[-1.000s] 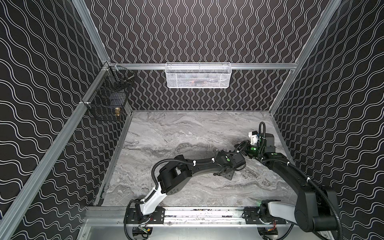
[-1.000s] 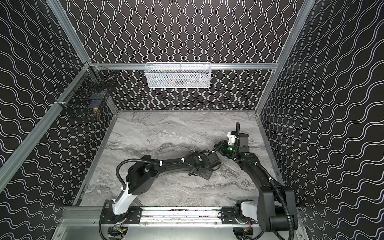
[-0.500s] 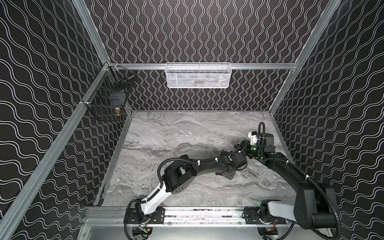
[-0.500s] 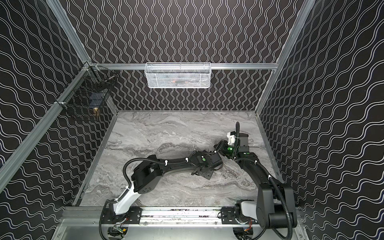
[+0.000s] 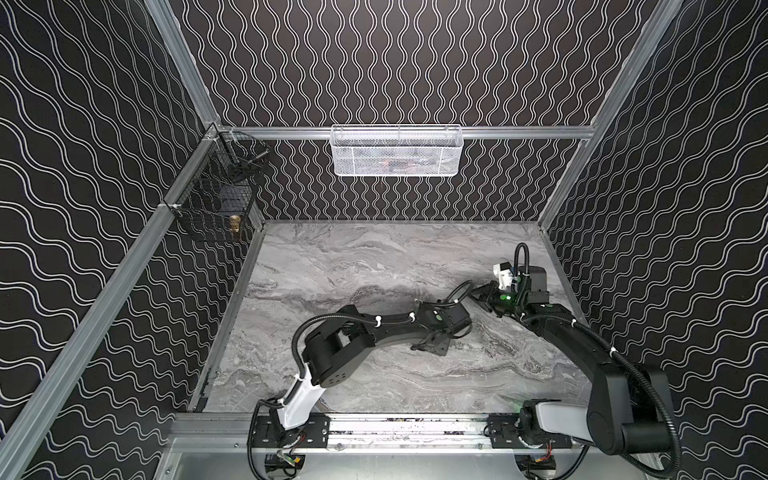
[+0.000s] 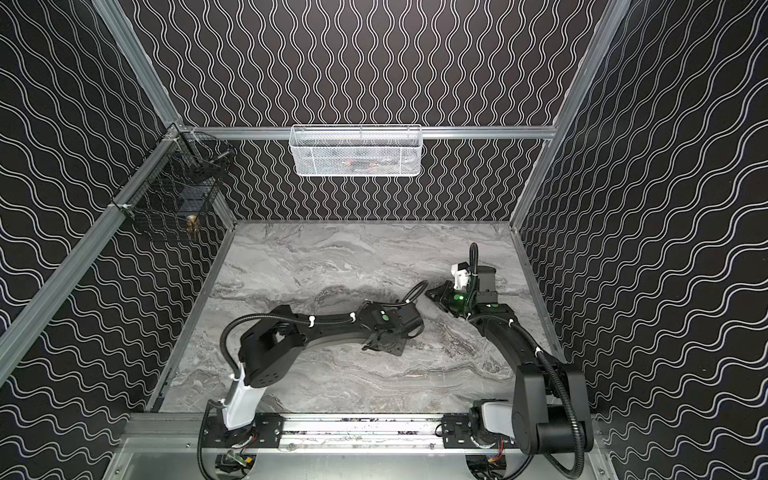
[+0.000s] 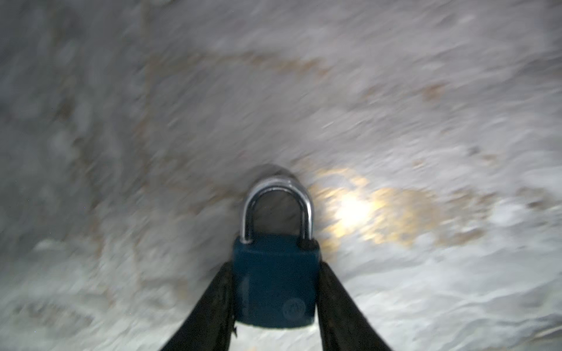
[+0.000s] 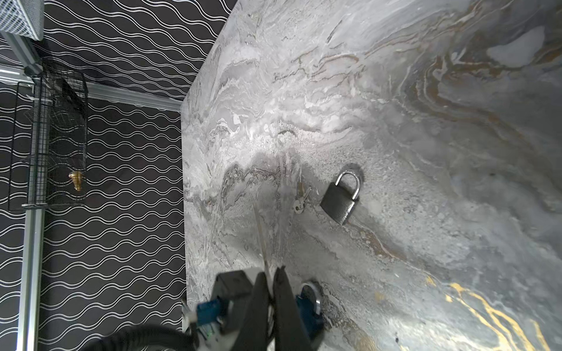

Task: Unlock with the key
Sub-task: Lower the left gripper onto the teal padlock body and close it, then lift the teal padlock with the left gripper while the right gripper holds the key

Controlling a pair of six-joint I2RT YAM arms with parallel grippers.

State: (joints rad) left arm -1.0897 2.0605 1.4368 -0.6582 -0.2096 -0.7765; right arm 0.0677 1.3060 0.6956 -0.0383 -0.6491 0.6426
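Left fingers (image 7: 213, 304): 2 black pads pressed against the flanks of the blue padlock (image 7: 275, 285), pinching its body from both sides.
Right fingers (image 8: 286, 301): pressed together, with the thin pale blade of the key (image 8: 262, 243) sticking out between their tips. It is too blurred for its teeth to be made out.
Blue padlock: held in the left gripper (image 7: 275, 269), with its silver shackle (image 7: 275, 186) closed and pointing away from the wrist. Whether it rests on the marble table (image 7: 121, 121) or hangs just above it cannot be told.
Key: in the right gripper (image 8: 272, 272), well above the blue padlock. The 2 do not touch.
Arms: in both top views the left arm (image 5: 386, 332) reaches across to the right half of the table, and the 2 grippers sit near each other there.
Grey padlock (image 8: 340, 200): flat on the table, apart from both grippers, shackle closed.
Loose keys (image 8: 301, 197): on the marble, just beside the grey padlock.
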